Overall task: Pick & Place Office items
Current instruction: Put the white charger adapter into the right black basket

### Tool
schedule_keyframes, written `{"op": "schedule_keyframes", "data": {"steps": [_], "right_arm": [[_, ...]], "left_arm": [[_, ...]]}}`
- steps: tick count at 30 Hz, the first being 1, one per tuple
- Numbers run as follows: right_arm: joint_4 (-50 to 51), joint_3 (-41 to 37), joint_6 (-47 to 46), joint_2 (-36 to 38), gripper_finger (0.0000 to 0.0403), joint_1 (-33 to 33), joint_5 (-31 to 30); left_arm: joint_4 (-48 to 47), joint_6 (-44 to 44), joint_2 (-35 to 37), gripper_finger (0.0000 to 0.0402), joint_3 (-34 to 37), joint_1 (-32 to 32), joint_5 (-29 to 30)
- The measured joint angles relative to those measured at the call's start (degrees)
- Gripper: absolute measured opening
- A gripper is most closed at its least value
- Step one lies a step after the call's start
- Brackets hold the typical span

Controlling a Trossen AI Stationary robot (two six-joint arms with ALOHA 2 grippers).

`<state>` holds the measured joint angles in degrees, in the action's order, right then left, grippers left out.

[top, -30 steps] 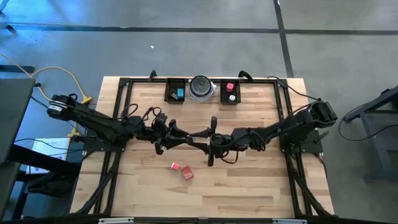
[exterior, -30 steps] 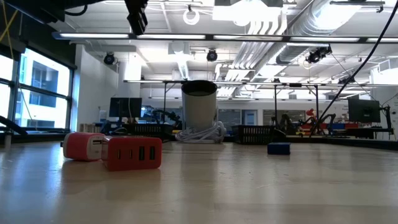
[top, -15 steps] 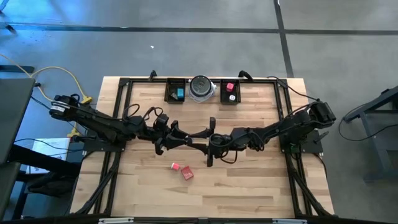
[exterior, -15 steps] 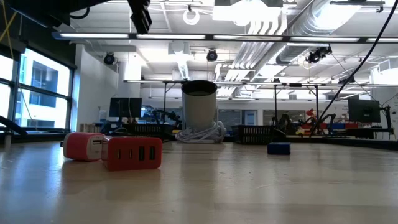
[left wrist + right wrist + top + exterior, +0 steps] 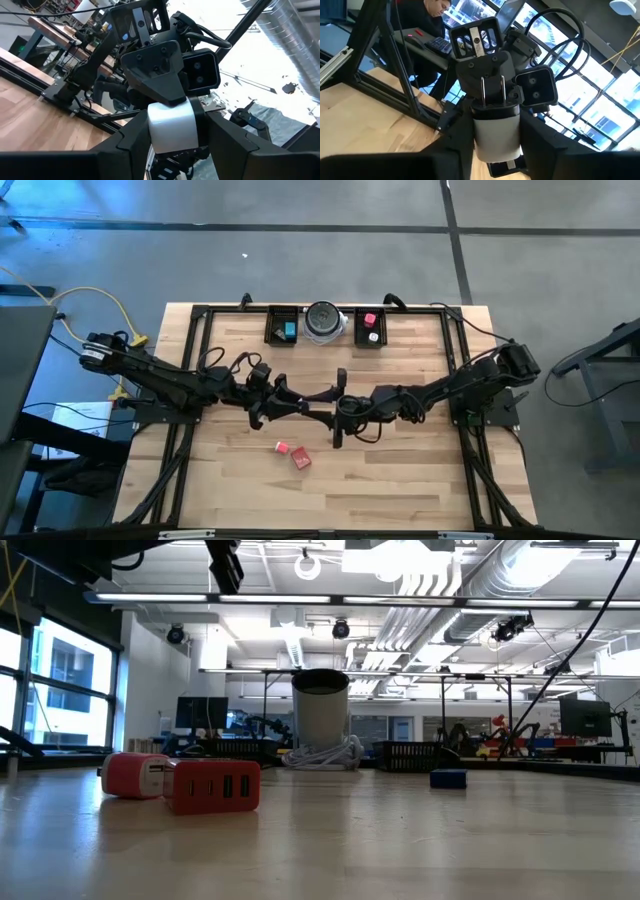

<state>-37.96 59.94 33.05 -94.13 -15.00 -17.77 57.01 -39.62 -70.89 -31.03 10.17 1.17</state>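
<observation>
Barely anything shifted since a second ago, both arms stretched level over mid-table, left gripper [image 5: 296, 400] and right gripper [image 5: 338, 402] tip to tip, both clamping one white block [image 5: 171, 128], two red blocks [image 5: 294, 455] lying near front edge.

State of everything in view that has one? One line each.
white charger: held up over mid-table, prongs showing.
right end effector: shut on white charger.
left end effector: at the same charger, opposite the right one.
red chargers: lying on the table, ungripped.
teal piece: in a black tray.
blue piece: lying on the table.
</observation>
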Motion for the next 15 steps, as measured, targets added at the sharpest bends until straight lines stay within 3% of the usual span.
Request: {"op": "schedule_keyframes", "data": {"steps": [6,15], "right_arm": [[-1.35,0.00,-1.97,-0.26,0.0189,0.09,-2.34],[-3.35,0.00,0.33,-0.24,0.0193,-0.96,-1.78]], "left_arm": [[-0.39,3.17,-0.15,0.0157,-0.13,-0.17,1.24],[-1.84,4.02,-0.13,0.0156,-0.13,-1.54,0.35]]}}
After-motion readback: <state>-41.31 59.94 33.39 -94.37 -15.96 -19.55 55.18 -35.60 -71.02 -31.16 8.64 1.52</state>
